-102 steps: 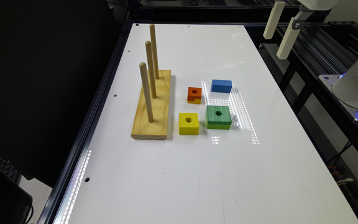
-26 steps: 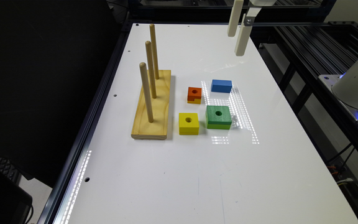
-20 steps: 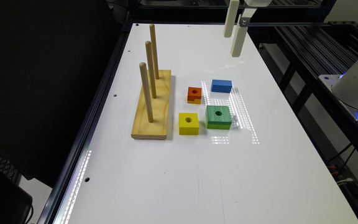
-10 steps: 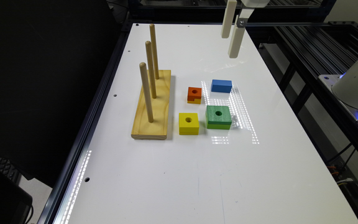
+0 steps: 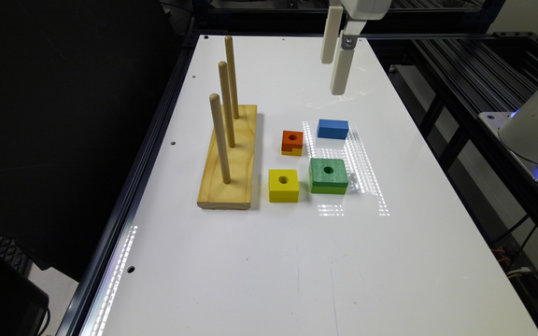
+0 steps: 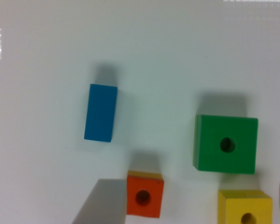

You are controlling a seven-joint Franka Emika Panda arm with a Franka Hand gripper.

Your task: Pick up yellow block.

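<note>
Centrally on the worktop (image 5: 297, 261) sit four blocks, one yellow block (image 5: 283, 185) beside one green block (image 5: 328, 175), while the hand (image 5: 335, 70) hovers upper centre, grip unclear.

A white robot arm reaches in from above at the far end of the tabletop. Its gripper (image 5: 336, 74) hangs high in the air, pointing straight down, touching nothing. Two long pale prongs hang from it, one showing lower than the other.
</note>
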